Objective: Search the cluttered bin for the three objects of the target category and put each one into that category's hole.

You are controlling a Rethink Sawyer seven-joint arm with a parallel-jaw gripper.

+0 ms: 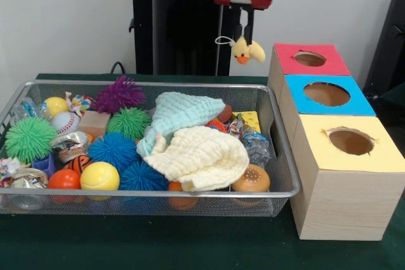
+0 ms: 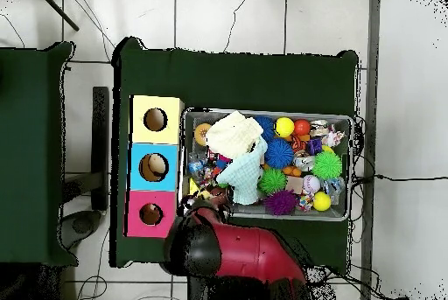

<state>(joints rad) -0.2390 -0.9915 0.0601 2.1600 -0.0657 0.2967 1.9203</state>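
Observation:
My gripper (image 1: 244, 38) hangs high over the far right corner of the wire bin (image 1: 190, 193), shut on a small yellow plush duck (image 1: 247, 51) with an orange beak. The duck dangles just left of the red box (image 1: 329, 62). Three boxes with holes stand in a row right of the bin: red, blue (image 1: 361, 100) and yellow (image 1: 386, 153). Seen from overhead, the arm (image 2: 236, 251) covers the gripper, near the red box (image 2: 150, 214) and the bin's corner (image 2: 187, 200).
The bin holds spiky balls in green (image 1: 29, 138), blue (image 1: 114, 150) and purple (image 1: 119, 93), smooth balls (image 1: 99, 176), a baseball (image 1: 65, 121), a burger toy (image 1: 250, 179) and two cloths, mint (image 1: 180, 113) and cream (image 1: 202, 156). Something tan lies inside the blue box's hole (image 2: 154, 167).

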